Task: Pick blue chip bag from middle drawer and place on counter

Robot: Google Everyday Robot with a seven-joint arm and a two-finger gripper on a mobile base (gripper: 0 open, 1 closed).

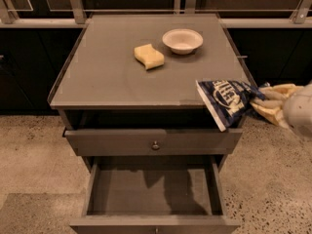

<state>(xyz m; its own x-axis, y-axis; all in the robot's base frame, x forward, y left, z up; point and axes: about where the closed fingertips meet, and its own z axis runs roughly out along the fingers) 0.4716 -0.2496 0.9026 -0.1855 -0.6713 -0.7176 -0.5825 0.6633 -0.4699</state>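
The blue chip bag [225, 100] is dark blue with white lettering and hangs in the air at the counter's front right corner, partly over its edge. My gripper [263, 101] comes in from the right with pale yellow fingers [273, 94] and is shut on the bag's right end. The counter [112, 74] is a flat grey top. The middle drawer [151, 189] is pulled out below, its grey floor bare.
A yellow wavy sponge [149, 56] and a white bowl [182, 40] sit on the back half of the counter. A shut drawer with a knob [155, 145] is above the open one. Speckled floor surrounds the cabinet; dark cabinets and a rail stand behind.
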